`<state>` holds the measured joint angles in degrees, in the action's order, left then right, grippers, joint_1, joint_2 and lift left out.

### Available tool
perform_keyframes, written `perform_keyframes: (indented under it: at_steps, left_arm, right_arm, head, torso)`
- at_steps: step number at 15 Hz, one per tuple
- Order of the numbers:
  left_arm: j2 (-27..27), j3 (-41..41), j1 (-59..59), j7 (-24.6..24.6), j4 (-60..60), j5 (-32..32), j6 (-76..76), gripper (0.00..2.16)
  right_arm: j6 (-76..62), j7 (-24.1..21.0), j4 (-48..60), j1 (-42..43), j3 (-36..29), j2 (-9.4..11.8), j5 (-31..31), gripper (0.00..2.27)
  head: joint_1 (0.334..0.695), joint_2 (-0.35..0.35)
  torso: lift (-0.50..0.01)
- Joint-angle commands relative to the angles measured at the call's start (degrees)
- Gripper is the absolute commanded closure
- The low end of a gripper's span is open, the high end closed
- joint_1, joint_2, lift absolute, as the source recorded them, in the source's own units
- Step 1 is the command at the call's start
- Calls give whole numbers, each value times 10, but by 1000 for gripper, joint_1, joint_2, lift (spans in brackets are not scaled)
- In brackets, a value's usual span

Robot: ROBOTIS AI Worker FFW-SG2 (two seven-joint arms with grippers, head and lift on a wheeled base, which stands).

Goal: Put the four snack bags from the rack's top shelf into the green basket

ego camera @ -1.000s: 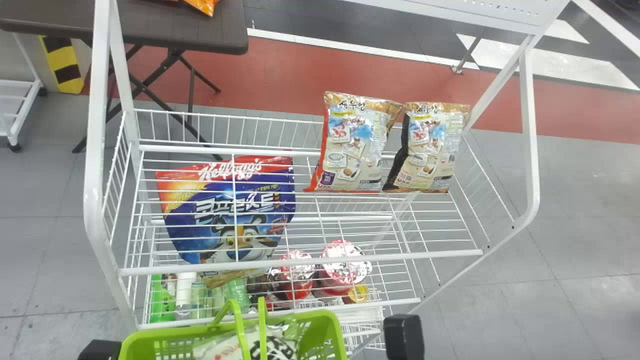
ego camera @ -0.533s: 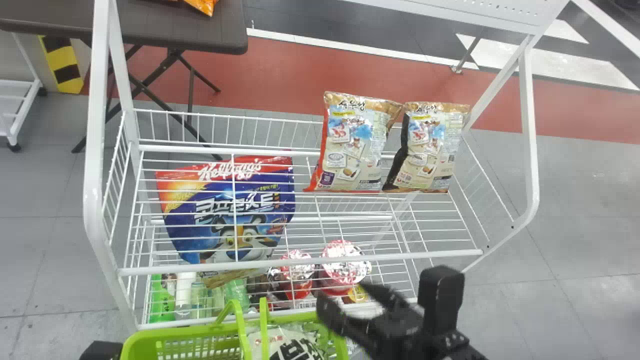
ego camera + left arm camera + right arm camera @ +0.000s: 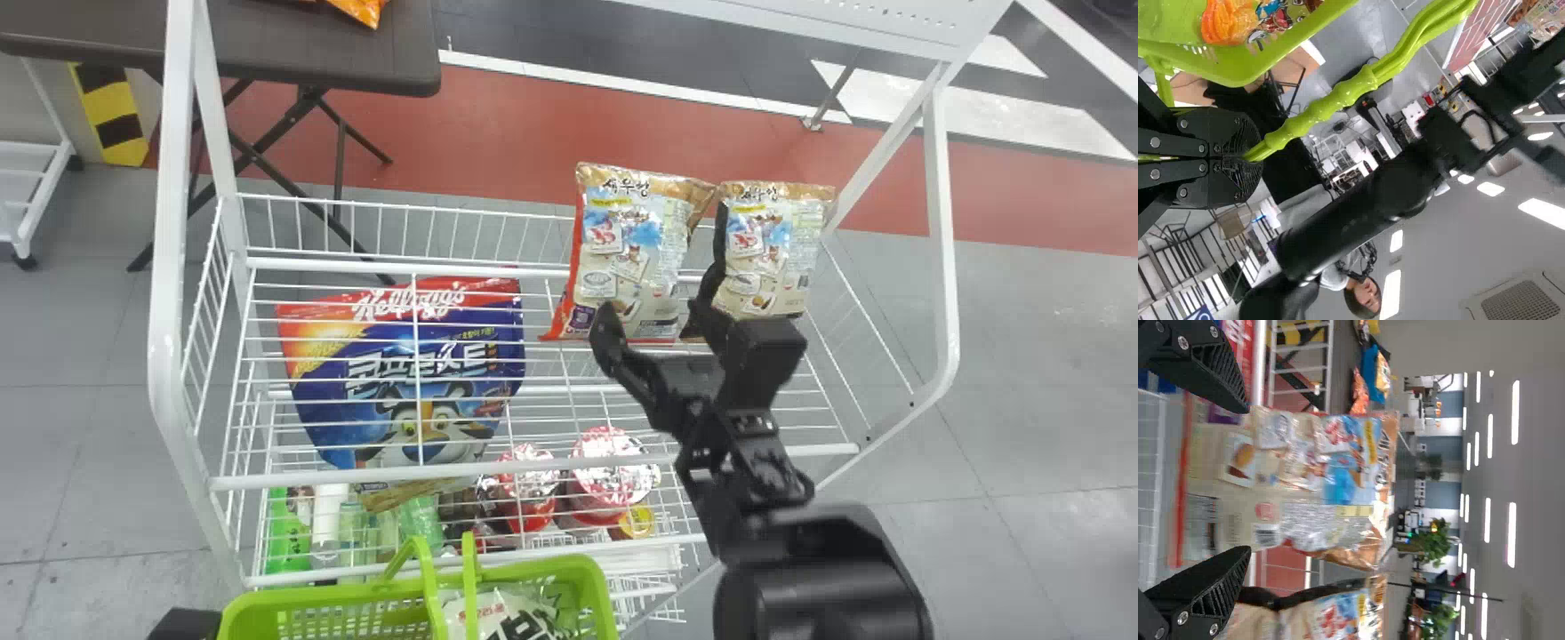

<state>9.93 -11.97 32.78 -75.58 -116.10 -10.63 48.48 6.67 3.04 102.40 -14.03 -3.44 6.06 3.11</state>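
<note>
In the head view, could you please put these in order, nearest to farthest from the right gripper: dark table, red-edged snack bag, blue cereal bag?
1. Red-edged snack bag: right at the right gripper.
2. Blue cereal bag: to the left, within the white rack.
3. Dark table: far upper left, beyond the rack.

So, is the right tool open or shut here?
Open. In the right wrist view, the right tool has its two fingers wide apart, with a snack bag in view between them.
</note>
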Motion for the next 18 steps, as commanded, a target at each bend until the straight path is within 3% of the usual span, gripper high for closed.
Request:
perform_keyframes:
  at_steps: [1, 2, 3, 4, 5, 7, 14, 18]
  left_arm:
    - [1, 1, 0, 1, 0, 0, 0, 2108]
    - [3, 2, 0, 1, 0, 0, 0, 2108]
    - [4, 3, 0, 1, 0, 0, 2, 2108]
    - [4, 5, 0, 1, 0, -1, 2, 2108]
    - [4, 6, 0, 0, 0, -1, 5, 2108]
    - [4, 5, -1, 0, -1, -1, 5, 2108]
    - [2, 5, 2, 1, -8, 0, 9, 2108]
    - [-1, 5, 6, 2, -11, 5, 9, 2108]
  right_arm:
    - [2, -1, -48, 58, 2, -4, -16, 87]
    - [19, 6, -59, 74, 1, -4, -20, 167]
    - [58, 26, -60, 84, -3, -1, -19, 765]
    - [91, 36, -53, 82, -3, -2, -14, 1703]
    - [112, 45, -46, 75, -4, -2, -9, 2118]
    - [96, 64, -17, 55, -5, -2, -7, 2219]
    - [111, 109, 128, -42, -45, -2, 33, 2219]
    - [272, 174, 300, -151, -132, -2, 114, 2219]
  head:
    - [695, -350]
    - [695, -350]
    - [695, -350]
    - [695, -350]
    - [695, -350]
    - [695, -350]
    - [695, -350]
    - [695, -350]
  torso:
    - [0]
    - [0]
    - [0]
    - [0]
    - [0]
    - [0]
    - [0]
    - [0]
